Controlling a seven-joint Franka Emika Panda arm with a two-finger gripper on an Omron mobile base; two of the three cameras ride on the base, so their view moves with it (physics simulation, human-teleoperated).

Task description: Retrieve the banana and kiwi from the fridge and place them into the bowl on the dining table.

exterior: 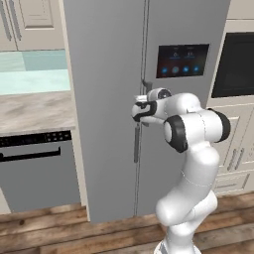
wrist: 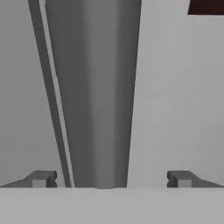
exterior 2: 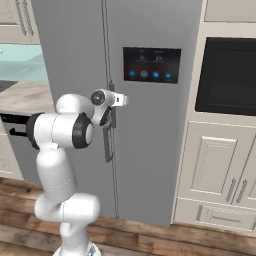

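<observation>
Against the closed fridge, the end effector stands wide open, straddling a door handle.

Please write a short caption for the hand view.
Open pincer straddling the dark bar handle of the closed grey fridge.

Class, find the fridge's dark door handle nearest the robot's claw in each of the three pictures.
Left base view: handle, centre, below the claw.
Right base view: handle, left of centre, under the hand.
Hand view: wide dark bar between the open fingertips.
Shared landmark: black dispenser panel.
</observation>
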